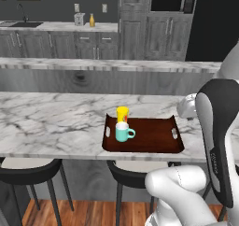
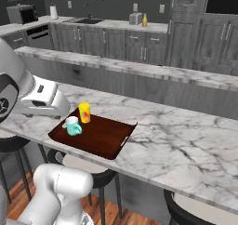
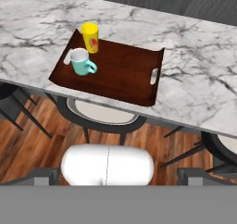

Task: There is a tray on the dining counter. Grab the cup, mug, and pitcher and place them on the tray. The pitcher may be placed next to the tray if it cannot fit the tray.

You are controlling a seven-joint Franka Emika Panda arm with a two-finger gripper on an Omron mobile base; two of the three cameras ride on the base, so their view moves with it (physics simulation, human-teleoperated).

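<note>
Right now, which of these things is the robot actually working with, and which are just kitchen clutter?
Part of the job:
- tray on the dining counter
- yellow cup, standing on the tray
- teal mug, standing on the tray
- mustard pitcher, on the far worktop

Just lying about:
- toaster
- stools
- sink

End effector (image 2: 44,101) empty (wide open), raised

The tray (image 3: 121,72) lies on the dining counter (image 3: 194,98) at its near edge. Two vessels stand upright at one short end — the cup (image 3: 90,37) and, just beside it, the mug (image 3: 82,62). Stools (image 3: 104,115) sit below, over wooden floor (image 3: 32,149).
</note>
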